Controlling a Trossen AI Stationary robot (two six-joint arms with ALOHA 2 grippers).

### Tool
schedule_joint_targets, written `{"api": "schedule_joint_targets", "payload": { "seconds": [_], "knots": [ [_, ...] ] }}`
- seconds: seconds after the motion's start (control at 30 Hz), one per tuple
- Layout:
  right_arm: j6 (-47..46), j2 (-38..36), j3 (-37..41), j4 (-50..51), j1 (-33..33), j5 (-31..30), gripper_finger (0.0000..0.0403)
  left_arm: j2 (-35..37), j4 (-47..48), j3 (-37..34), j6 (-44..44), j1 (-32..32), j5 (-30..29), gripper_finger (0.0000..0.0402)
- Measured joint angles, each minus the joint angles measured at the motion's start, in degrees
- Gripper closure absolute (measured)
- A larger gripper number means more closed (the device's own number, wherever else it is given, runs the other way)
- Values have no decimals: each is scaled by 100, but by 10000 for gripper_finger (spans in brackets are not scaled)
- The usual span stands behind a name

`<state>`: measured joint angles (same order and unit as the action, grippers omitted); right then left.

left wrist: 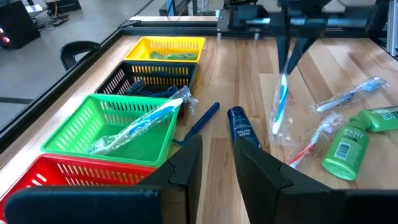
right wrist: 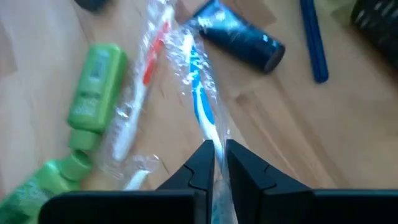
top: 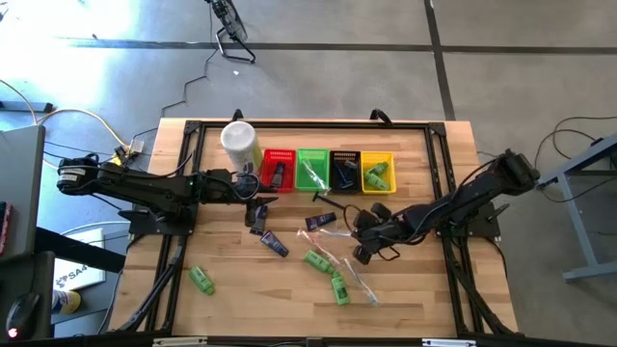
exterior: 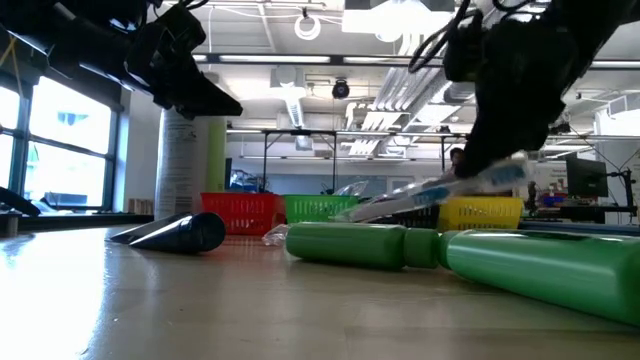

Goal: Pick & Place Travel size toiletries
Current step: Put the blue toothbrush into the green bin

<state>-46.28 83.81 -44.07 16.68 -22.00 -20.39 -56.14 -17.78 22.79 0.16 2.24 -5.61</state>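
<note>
My right gripper (right wrist: 214, 155) is over the middle of the table, shut on a clear-wrapped blue toothbrush (left wrist: 280, 106). Under it lie green mini bottles (right wrist: 93, 93), a red wrapped toothbrush (right wrist: 140, 87), a dark tube (right wrist: 239, 34) and a blue razor (right wrist: 313, 40), all flat on the wood. My left gripper (left wrist: 217, 168) hovers in front of the red basket (top: 278, 169). Its fingers stand a little apart, open, with nothing between them. My right gripper pinches the wrapped toothbrush between its two fingers, on the blue shaft near its upper end (right wrist: 208, 134). The fingers slant down from the table's right side. The toothbrush hangs below them, tilted, its lower end (left wrist: 275, 127) close to the table; whether that end is clear of the wood, I cannot tell.
Red, green (top: 310, 169), black (top: 344, 169) and yellow (top: 377, 172) baskets stand in a row at the far side, with a white canister (top: 239, 145) to their left. More bottles (top: 201, 280) and tubes (top: 273, 243) lie scattered toward the near edge.
</note>
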Motion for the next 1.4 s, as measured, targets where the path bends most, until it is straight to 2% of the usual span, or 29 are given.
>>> {"api": "schedule_joint_targets", "payload": {
  "seconds": [0.13,0.3,0.77,1.03,1.4],
  "knots": [
    [25,-375,-1,105,30,-165,395,0,16,0,0,0,0,313],
    [152,-712,-5,108,39,-652,401,0,31,0,0,0,0,313],
    [237,-804,-4,97,273,-1066,401,2,42,0,0,0,2,313],
    [605,-804,-4,-733,416,-1805,401,2,42,0,0,0,0,313],
    [605,-738,-4,-1670,955,-1758,400,0,42,0,-2,0,2,313]
  ]
}}
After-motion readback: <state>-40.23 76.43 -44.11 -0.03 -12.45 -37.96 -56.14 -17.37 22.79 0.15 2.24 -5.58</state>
